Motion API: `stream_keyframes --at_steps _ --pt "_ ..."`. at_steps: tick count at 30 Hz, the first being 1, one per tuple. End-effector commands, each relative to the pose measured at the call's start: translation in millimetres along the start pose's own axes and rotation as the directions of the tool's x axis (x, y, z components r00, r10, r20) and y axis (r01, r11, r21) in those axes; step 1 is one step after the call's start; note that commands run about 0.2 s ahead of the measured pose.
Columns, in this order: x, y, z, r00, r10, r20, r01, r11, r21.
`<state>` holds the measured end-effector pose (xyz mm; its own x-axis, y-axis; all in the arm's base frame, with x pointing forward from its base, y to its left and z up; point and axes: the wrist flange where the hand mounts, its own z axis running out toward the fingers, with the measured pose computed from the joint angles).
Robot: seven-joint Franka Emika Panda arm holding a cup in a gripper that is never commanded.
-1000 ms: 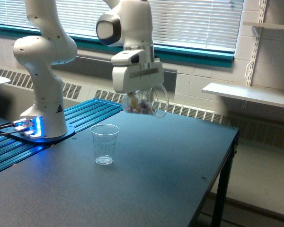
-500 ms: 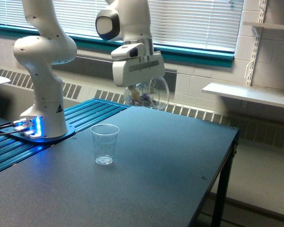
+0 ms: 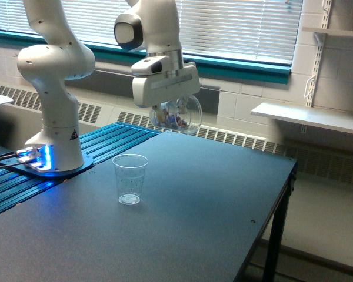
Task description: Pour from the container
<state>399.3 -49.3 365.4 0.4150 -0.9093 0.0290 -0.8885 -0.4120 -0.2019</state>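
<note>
The container (image 3: 179, 115) is hanging in the air above the far part of the surface (image 3: 182, 217), tipped well over on its side, with reddish-purple and white pieces showing through its clear wall.

Going left to right: the arm's white base (image 3: 54, 147) is standing on a blue ribbed panel at the surface's left edge, a blue light glowing at its foot. Next, a clear speckled cup (image 3: 130, 178) is sitting upright on the surface, toward the left edge and well in from the far edge; it appears to be holding nothing. Above and to the exterior view's right of that cup, the tool (image 3: 167, 108) is gripping the container, its fingers mostly hidden behind the white hand housing. The right half of the surface is lying bare.

Judgement on step: the container is being carried, already tilted, but it is not sitting over the cup's mouth; no pieces are falling. The pour itself is not yet under way.

Next move is calling for bringing the container's mouth over the cup's rim, toward the near-left and lower, then tipping further. The cup's mouth is narrow and the pieces are loose, so a high or offset pour is risking scatter.
</note>
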Motion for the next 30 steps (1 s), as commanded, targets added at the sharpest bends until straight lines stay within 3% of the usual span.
stream_keyframes --at_steps 1,8,17,21,24,30 --pt "-25.5 7.6 1.0 0.996 0.080 0.024 -0.080 0.997 -0.016" --pt "-40.5 25.4 1.7 0.986 0.157 0.052 -0.156 0.987 -0.025" --pt "-59.7 47.3 6.7 0.957 0.271 0.101 -0.269 0.962 -0.041" --pt "-82.7 55.8 17.4 0.955 0.275 0.108 -0.271 0.961 -0.056" --pt "-114.7 60.7 31.0 0.961 0.252 0.118 -0.245 0.967 -0.065" --pt "-113.3 64.0 28.1 0.910 0.379 0.171 -0.370 0.925 -0.081"
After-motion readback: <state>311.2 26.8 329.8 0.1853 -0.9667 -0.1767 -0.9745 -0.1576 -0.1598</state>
